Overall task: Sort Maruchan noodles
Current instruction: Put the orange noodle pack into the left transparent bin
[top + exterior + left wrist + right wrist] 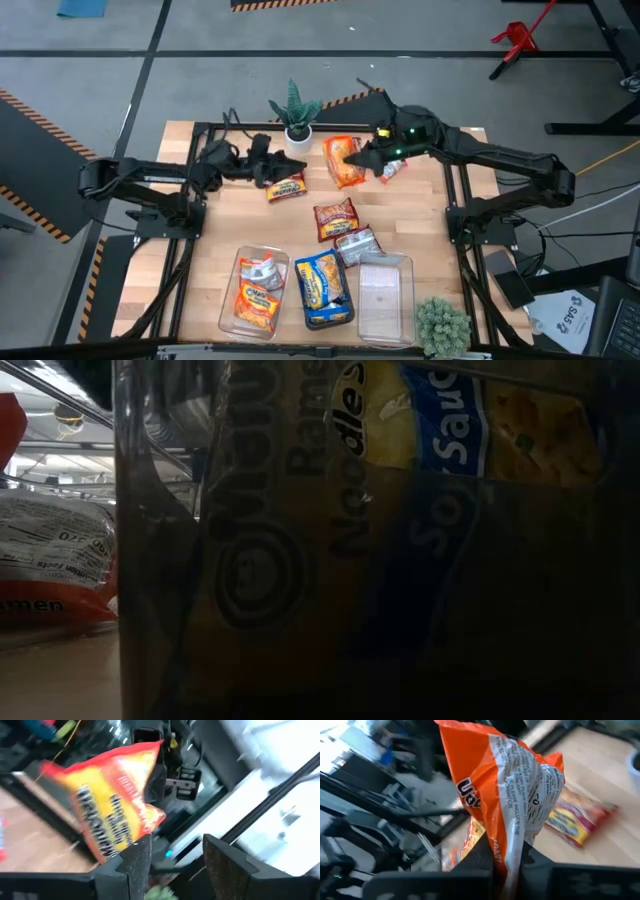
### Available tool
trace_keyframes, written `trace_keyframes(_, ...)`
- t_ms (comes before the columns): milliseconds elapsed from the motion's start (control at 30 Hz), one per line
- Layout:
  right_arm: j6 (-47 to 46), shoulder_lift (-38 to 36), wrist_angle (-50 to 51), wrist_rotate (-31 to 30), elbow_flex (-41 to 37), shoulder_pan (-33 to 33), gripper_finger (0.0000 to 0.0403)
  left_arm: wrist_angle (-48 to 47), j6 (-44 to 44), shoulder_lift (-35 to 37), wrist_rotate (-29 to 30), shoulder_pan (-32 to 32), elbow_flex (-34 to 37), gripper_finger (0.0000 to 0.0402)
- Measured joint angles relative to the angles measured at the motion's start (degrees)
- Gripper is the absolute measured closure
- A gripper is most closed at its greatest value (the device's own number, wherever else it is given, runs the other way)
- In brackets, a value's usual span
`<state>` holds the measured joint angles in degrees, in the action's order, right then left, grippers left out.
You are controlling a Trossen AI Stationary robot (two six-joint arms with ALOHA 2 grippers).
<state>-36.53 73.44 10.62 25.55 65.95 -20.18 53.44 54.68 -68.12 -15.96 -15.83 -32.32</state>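
The right gripper's [506, 855] fingers were clamped on the lower edge of an orange packet [505, 780], which in the high view [343, 160] was held up in the air toward twelve o'clock, just right of the potted plant [296, 110]. The left gripper's [172, 862] fingers stood apart with nothing between them, near a red-and-yellow packet [286, 187] at ten o'clock. Two more packets [336, 218] lay at the centre. At six o'clock stood three clear bins: the left bin [228, 300] with orange packets, the middle one [350, 315] with a blue-and-yellow packet [322, 285], the right one [405, 300] apparently empty. The step in hand seemed to be moving the orange packet; next it likely needed carrying toward the left gripper before release.
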Motion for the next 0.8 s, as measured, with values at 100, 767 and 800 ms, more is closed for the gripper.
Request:
trace_keyframes(100,-2.8,1.0,-5.1,0.4,0.0,0.1,0.0394,14.9,2.2,-3.5,1.7,0.5,2.3,0.0229)
trace_keyframes(767,-11.9,3.9,-29.0,2.7,0.0,6.8,0.0398,16.3,-2.9,-8.3,2.6,3.2,0.2,0.0106)
trace_keyframes(800,-12.5,3.9,-30.0,2.7,0.0,6.8,0.0398,16.1,-3.0,-8.3,3.0,3.3,0.2,0.0106)
